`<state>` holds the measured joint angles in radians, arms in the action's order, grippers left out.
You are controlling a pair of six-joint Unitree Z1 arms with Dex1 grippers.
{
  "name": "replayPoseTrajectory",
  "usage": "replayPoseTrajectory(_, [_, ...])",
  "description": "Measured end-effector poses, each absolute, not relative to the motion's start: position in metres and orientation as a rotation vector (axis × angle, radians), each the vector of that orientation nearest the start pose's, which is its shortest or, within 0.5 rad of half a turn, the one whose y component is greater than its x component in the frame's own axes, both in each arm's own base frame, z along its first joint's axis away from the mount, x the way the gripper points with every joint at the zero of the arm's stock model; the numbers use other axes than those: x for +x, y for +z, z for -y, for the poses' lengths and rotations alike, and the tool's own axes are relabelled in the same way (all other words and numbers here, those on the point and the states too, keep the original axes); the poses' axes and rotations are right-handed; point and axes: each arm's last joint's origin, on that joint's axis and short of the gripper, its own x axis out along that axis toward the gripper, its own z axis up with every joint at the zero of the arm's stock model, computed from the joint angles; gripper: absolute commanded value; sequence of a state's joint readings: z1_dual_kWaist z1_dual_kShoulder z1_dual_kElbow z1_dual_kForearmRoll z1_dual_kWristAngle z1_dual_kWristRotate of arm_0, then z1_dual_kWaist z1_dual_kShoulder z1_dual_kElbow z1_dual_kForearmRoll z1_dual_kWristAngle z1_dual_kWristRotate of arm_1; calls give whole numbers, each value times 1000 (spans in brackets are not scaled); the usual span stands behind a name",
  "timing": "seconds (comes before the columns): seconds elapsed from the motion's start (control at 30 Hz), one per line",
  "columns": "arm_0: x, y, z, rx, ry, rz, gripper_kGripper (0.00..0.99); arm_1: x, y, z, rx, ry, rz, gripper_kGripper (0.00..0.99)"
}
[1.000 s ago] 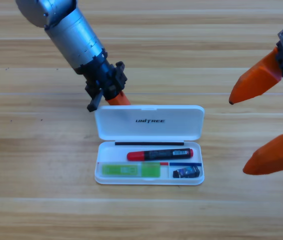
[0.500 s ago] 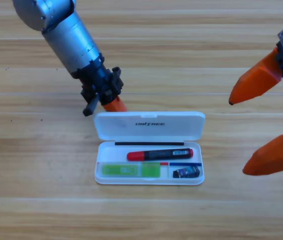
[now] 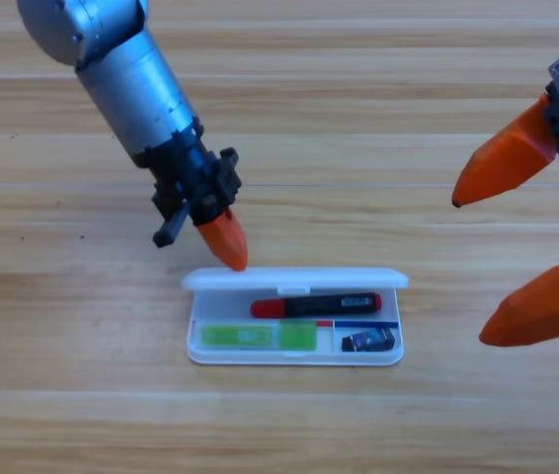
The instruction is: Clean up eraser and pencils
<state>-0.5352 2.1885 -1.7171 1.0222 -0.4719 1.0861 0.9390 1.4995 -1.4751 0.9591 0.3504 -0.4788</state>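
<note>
Orange jaw tips of the left gripper (image 3: 228, 247) point down at the rear left part of the lid (image 3: 294, 279) of the white case (image 3: 295, 355); only one orange tip shows as a single cone, so I cannot tell whether the jaws are spread or pressed together. The tip stands just at the lid's back edge, near its left end, touching it or nearly so. The grey left arm (image 3: 121, 69) slopes up from there to the upper left corner of the table (image 3: 62, 395).

The lid is tilted steeply over the tray and shows as a narrow white band along the case's rear edge. Inside the tray, the marker (image 3: 316, 305) with red cap and black barrel lies lengthwise along the rear edge, partly under the lid. The green highlighter (image 3: 259, 337) lies along the front edge in the left compartment. The eraser (image 3: 369, 342) sits in the small compartment at the front right corner.

At the right edge of the table the right gripper (image 3: 517, 252) hangs large and partly cut off, its two orange jaws spread wide apart, holding nothing, well apart from the case.
</note>
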Motion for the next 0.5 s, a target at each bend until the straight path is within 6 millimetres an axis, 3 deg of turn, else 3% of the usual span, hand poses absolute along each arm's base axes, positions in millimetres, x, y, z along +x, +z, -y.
replayPoseTrajectory(0.5, [352,214,240,835,-1570,-967,0,139,408,-219,-676,1417,-712,986])
